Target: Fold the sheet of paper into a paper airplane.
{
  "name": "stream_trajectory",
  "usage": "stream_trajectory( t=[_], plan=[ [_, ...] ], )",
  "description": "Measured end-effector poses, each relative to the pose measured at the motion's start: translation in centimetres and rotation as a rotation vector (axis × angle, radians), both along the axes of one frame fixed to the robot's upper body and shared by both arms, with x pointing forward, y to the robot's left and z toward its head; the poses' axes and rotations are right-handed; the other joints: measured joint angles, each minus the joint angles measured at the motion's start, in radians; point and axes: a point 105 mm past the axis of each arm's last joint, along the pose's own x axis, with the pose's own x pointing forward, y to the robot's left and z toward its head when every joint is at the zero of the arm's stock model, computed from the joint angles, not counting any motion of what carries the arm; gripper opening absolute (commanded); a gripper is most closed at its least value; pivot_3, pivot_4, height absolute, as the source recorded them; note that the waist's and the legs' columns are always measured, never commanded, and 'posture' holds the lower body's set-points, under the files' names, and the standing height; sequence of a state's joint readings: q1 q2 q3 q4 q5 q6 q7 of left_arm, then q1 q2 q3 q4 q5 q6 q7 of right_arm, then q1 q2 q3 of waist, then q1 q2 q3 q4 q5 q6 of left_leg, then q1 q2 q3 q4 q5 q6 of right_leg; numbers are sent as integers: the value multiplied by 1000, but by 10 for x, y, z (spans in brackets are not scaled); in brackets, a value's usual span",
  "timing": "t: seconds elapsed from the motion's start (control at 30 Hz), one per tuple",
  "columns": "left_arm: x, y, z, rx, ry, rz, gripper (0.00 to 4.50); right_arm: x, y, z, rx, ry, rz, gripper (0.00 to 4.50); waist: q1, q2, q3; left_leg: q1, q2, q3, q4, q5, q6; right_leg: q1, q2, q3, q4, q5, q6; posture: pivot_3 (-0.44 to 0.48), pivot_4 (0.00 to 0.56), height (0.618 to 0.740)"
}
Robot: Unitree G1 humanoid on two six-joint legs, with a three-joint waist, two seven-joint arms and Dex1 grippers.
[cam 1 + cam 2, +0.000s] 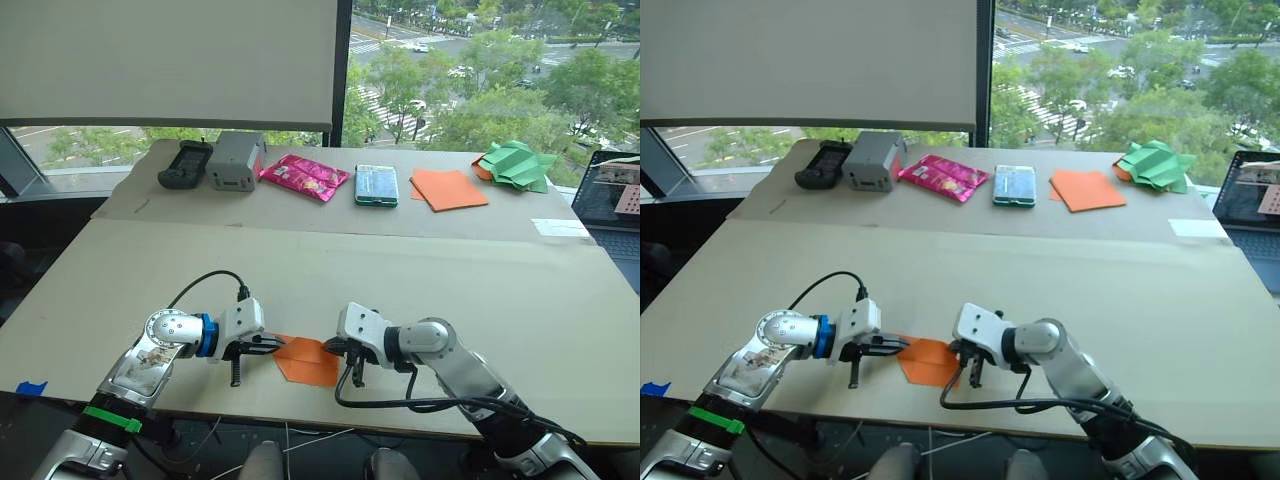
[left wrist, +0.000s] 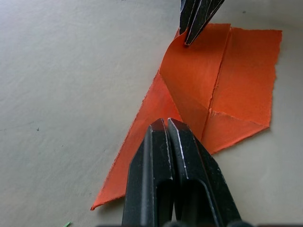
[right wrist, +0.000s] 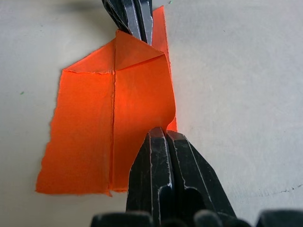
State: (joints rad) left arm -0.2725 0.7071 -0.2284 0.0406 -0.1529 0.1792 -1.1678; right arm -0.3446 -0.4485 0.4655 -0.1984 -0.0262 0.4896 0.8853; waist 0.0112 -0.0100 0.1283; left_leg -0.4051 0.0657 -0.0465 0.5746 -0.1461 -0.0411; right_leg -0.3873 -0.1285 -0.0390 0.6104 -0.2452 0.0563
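Behind the sheet of paper (image 1: 308,361) (both jaws pinching): stack of orange sheets (image 1: 449,189), crumpled green paper (image 1: 517,165).

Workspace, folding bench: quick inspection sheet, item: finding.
Surface: tan board table, flat, with a second board behind it.
Job's things: sheet of paper, orange, partly folded with one corner turned in, at the near edge.
Clutter: back row holds black controller, grey box, pink packet, green-blue pack, orange sheet stack, crumpled green paper.
Grippers: left gripper and right gripper both shut on the sheet, at opposite ends.
Cables: black cable loops over the left wrist; another hangs under the right arm.
Surroundings: window with blind, trees outside, laptop far right.
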Motion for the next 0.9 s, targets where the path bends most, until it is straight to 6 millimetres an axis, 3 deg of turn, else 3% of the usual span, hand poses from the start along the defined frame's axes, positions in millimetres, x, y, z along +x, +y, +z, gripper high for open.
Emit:
stream_trajectory(
  t=[0.2,0.27,0.37,0.43,0.67,0.83,0.9],
  plan=[
    [8,20,10,35,-11,74,120,1,2,-1,2,-3,-6,44,-4,0,0,0,1,0,0,-1,-1,-1,0,-1,0,0,0,0,150,702],
    [14,23,24,15,-32,102,120,1,2,-1,1,-3,-5,44,-3,0,0,0,1,0,0,-1,-1,-1,0,-1,0,0,0,0,150,702],
    [12,13,55,-81,-54,85,120,0,3,-1,-1,-3,-2,44,-6,0,0,0,1,0,0,-1,-1,-1,0,-1,0,0,0,0,150,702],
    [2,3,61,-122,-13,41,120,0,3,-2,-2,-2,-1,44,-10,0,0,0,1,0,0,-1,-1,-1,0,-1,0,0,0,0,150,702],
    [-18,-1,22,-84,143,13,120,1,7,-1,-5,-12,7,44,-17,0,0,1,2,0,0,-1,-1,-1,1,-1,0,0,0,0,150,702],
    [-14,1,-1,-54,154,22,120,1,6,0,-6,-15,-5,44,-16,0,0,0,2,0,0,-1,-1,-1,1,-1,-1,0,-1,0,150,702],
    [-12,0,-2,-33,122,-12,120,1,6,0,-9,-12,-15,627,-14,0,0,0,2,0,0,-1,-1,-1,1,-1,-1,0,-1,0,150,702]
  ],
)
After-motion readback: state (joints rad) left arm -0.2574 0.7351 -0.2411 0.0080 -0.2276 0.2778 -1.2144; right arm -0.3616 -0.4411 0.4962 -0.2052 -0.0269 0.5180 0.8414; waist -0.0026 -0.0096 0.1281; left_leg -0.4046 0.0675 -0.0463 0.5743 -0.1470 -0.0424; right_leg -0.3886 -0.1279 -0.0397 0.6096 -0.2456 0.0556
